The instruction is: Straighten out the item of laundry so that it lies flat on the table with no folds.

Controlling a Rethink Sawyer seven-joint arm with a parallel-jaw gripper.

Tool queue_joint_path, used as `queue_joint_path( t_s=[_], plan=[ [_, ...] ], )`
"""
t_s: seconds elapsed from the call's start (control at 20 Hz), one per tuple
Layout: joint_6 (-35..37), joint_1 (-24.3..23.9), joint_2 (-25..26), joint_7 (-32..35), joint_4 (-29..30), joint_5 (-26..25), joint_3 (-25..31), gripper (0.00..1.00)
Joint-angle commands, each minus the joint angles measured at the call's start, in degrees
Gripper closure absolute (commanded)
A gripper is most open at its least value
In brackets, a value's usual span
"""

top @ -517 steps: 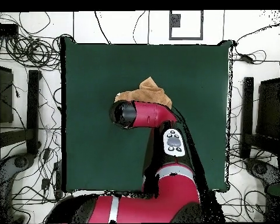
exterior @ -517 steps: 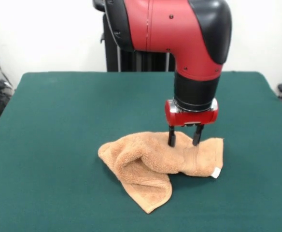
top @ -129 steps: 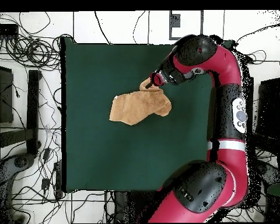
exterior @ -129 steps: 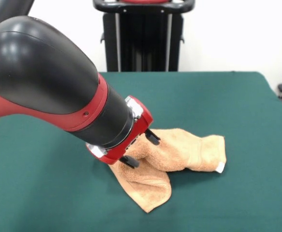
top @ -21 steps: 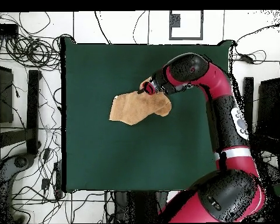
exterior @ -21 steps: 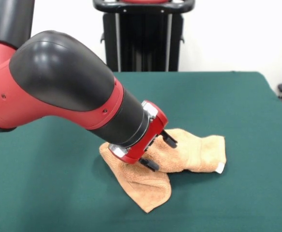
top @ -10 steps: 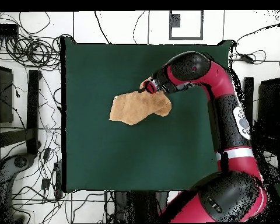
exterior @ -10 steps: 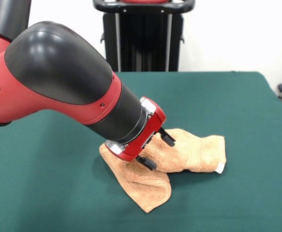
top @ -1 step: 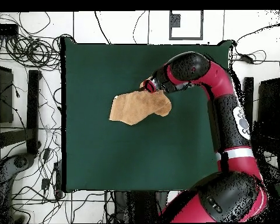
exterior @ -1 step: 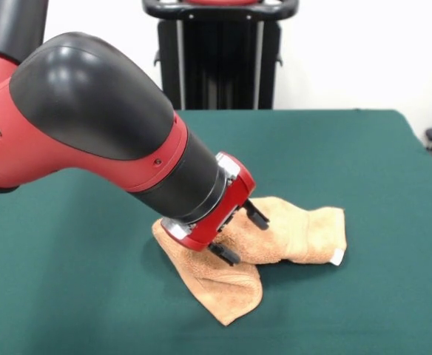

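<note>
Little is done: towel (exterior @ -1 step: 260, 248) is bunched and folded on the table (exterior @ -1 step: 364, 155). Claw (exterior @ -1 step: 240, 234) is spread open, tilted at the towel's fold, nothing gripped.

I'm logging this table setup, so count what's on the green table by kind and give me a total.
Towel, orange-tan, crumpled: 1
White tag on the towel: 1
Gripper, fingers open at the towel: 1
Table, green: 1
Total: 4
</note>
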Motion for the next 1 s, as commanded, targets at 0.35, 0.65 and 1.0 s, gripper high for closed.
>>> queue_joint_path(
  t_s=[0.35,0.65,1.0],
  plan=[
    [-1.9,1.3,0.4,-11.5,5.5,-2.4,0.0,0.0],
    [-0.7,1.5,0.7,-12.8,5.2,-2.9,0.0,0.0],
    [-0.7,1.5,1.3,-12.8,5.3,-2.9,0.2,0.0]
  ],
)
